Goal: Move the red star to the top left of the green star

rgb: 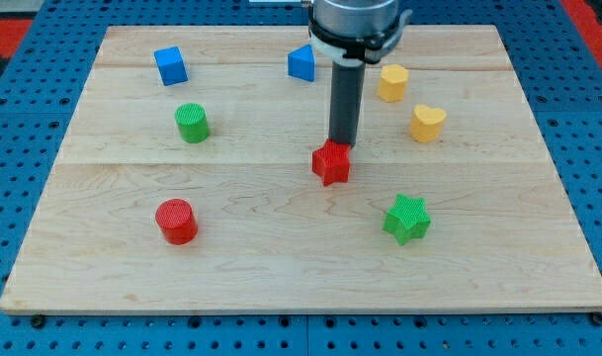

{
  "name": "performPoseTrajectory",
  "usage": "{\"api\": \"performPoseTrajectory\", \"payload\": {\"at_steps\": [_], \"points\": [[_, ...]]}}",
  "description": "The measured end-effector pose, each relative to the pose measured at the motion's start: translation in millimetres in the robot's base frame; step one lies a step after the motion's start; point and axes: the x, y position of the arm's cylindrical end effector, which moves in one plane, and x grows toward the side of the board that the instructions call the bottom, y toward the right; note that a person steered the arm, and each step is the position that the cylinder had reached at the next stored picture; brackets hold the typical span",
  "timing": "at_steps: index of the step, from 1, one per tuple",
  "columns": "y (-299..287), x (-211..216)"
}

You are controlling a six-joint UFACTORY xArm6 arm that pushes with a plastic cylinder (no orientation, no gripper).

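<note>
My tip (341, 142) touching the red star's (331, 163) top edge, mid-worktop (281, 277); green star (407, 219) lower right, apart; no gripper visible, only rod.

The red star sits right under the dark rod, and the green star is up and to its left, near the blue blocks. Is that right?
Not quite. The camera view shows the green star below and to the right of the red star, toward the view's bottom right and far from the blue blocks. The rest holds: my tip is at the red star's upper edge.
</note>
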Motion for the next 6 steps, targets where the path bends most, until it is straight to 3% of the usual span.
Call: {"api": "performPoseTrajectory", "payload": {"at_steps": [1, 2, 3, 4, 6], "points": [[13, 32], [28, -27], [2, -22], [-44, -13], [-19, 40]]}}
